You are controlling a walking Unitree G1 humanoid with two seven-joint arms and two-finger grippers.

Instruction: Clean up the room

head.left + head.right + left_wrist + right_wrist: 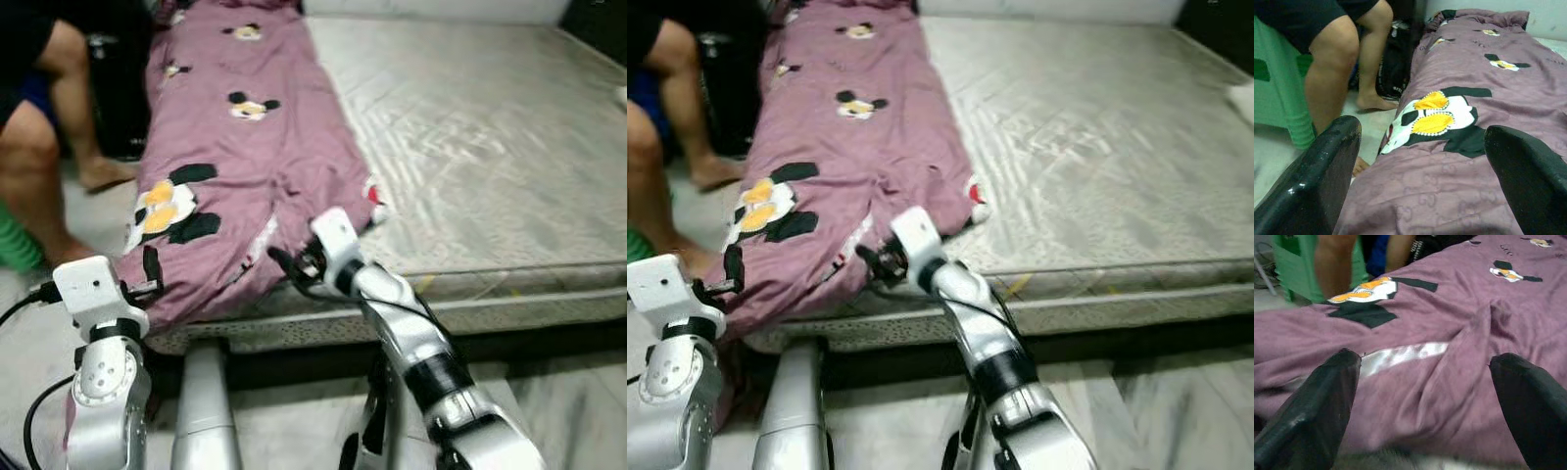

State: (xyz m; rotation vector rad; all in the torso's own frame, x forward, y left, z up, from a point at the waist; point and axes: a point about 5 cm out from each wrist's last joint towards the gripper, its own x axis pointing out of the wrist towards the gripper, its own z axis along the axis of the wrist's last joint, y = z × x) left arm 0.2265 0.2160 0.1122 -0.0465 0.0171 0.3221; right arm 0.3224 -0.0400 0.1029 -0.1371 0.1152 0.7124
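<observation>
Bed [490,117]: a bare grey-white mattress is seen across the head views, its near edge facing the robot.

Purple blanket [235,147]: printed with cartoon mouse figures, it is laid lengthwise along the robot's-left strip of the mattress, with its near end rumpled and draped over the front edge. In the right wrist view a pale satin strip [1400,355] is shown on the fabric, barely made out from the head views.

Person: bare legs [39,147] are seen on the floor at the left of the bed. By the left wrist view a green plastic stool [1278,93] and a black bag [1393,68] beside the bed are added; the stool is seen from the head only as a green sliver.

Right gripper [294,262]: it is held at the blanket's near rumpled edge, level with the mattress front. In its wrist view both black fingers [1317,406] are spread wide, with purple fabric lying between them and nothing pinched.

Left gripper [149,269]: it is held at the blanket's hanging left corner. In its wrist view the fingers [1322,176] are likewise spread apart, with the blanket's yellow-and-white print [1432,115] framed between them.
</observation>
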